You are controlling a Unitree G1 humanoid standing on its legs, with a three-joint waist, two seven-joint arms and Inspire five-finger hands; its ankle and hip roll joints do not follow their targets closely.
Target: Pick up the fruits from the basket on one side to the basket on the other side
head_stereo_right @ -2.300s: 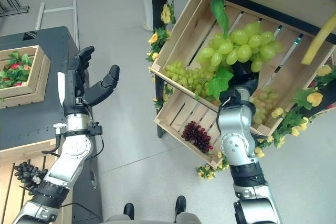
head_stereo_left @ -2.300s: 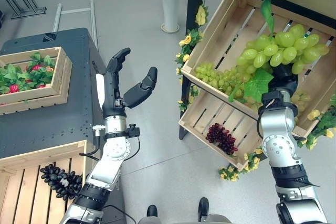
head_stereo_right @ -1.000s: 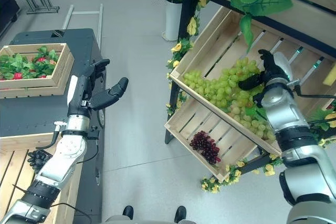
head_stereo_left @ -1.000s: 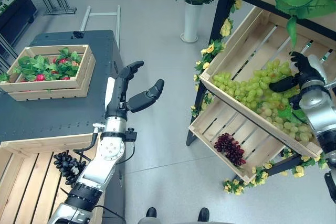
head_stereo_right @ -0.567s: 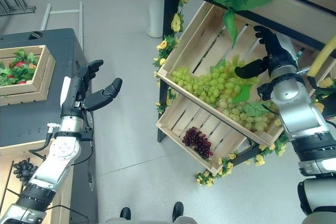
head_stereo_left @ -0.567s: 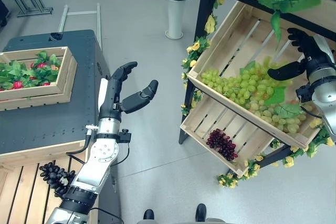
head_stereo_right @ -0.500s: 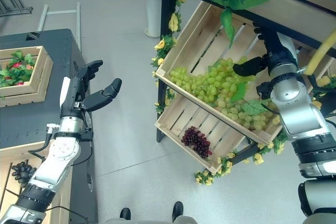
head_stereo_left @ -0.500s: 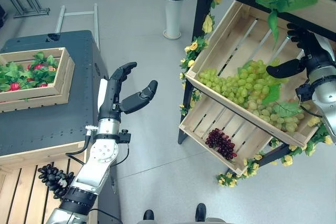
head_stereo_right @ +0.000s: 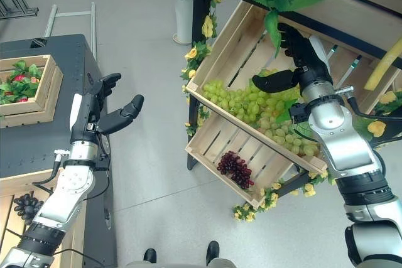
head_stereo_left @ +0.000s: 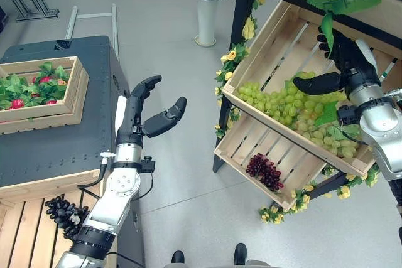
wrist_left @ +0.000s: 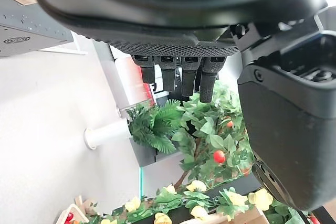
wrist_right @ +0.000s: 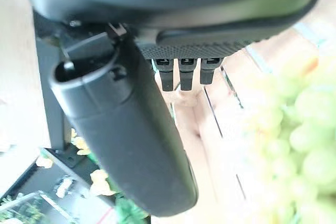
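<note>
Right hand [head_stereo_right: 300,61] raised over the upper slanted wooden crate [head_stereo_left: 267,39] on the shelf rack, fingers straight and spread, thumb stretched out above the green grapes [head_stereo_left: 289,108], grasping nothing; in the right wrist view, fingers [wrist_right: 181,74] extended in a row with pale grapes blurred just beside. Green grapes heaped along the crate's lower edge, leaves among them. Below, in the lower crate [head_stereo_left: 242,149], a bunch of dark purple grapes [head_stereo_left: 265,171] lying on the slats. Left hand [head_stereo_left: 143,111] held up in mid-air beside the dark table [head_stereo_left: 63,142], fingers loose and apart, empty. On that table, a small crate of red fruit and green leaves [head_stereo_left: 38,92]. Nearer, at the lower left, a wooden crate [head_stereo_left: 22,230] with a black grape bunch [head_stereo_left: 65,214] at its rim.
</note>
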